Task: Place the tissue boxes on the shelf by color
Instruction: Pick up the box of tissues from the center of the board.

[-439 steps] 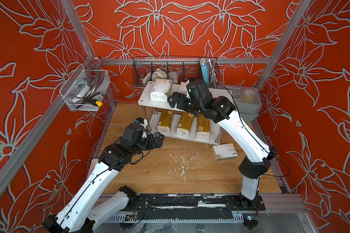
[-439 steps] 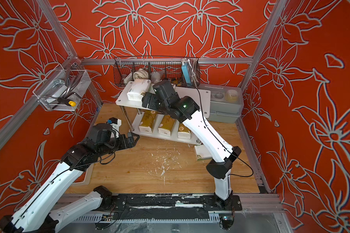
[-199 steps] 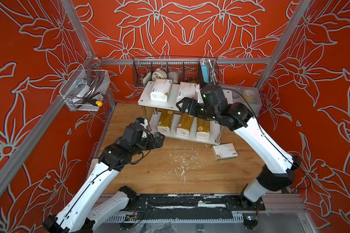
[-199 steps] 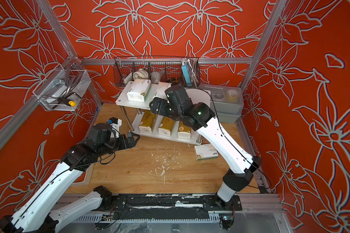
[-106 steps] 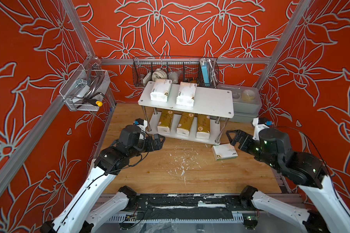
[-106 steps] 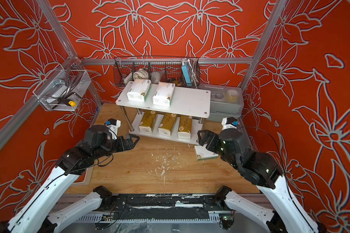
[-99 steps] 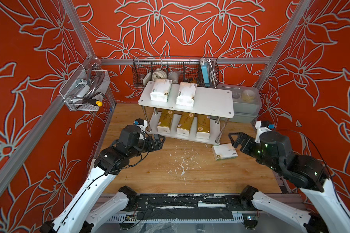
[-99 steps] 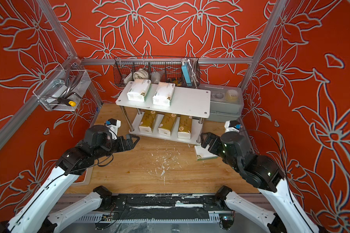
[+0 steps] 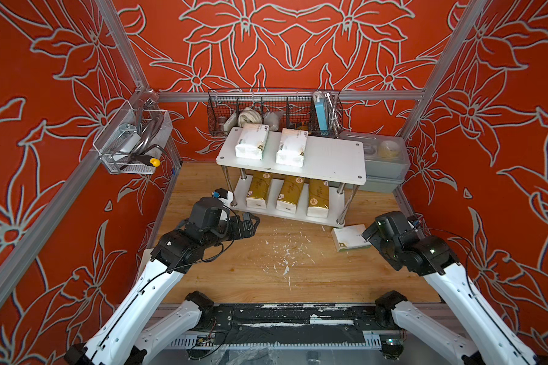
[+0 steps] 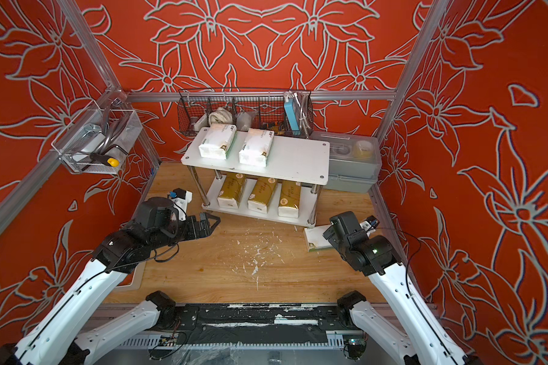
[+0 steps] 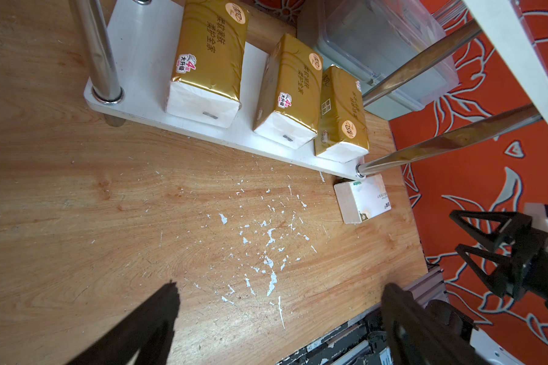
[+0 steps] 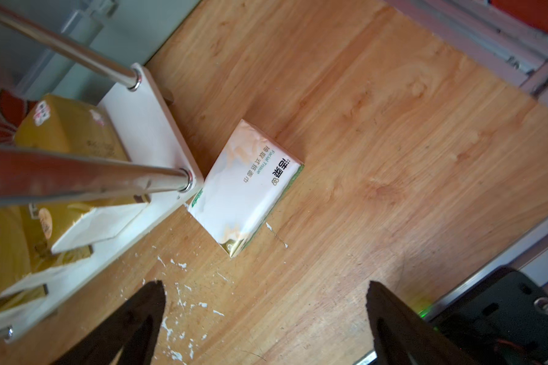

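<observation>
The shelf [image 9: 332, 158] carries two white tissue boxes [image 9: 252, 145] [image 9: 291, 151] on its top board. Three gold ones [image 9: 258, 189] [image 9: 290, 193] [image 9: 318, 197] lie side by side on its lower board. A third white box [image 12: 250, 192] lies flat on the wooden floor, against the shelf's front right post. My right gripper [image 12: 264, 284] hovers open a little short of that box with nothing between its fingers. My left gripper [image 9: 250, 222] stands open and empty above the floor, left of the shelf's front.
A grey lidded bin [image 9: 383, 164] stands right of the shelf. A black wire basket [image 9: 274, 110] hangs on the back wall, and a clear tray [image 9: 130, 148] on the left wall. White flakes [image 9: 282, 252] dot the middle of the floor.
My right arm left the second white box on the top board, then swung back, right and down to the box on the floor. The left arm has barely shifted.
</observation>
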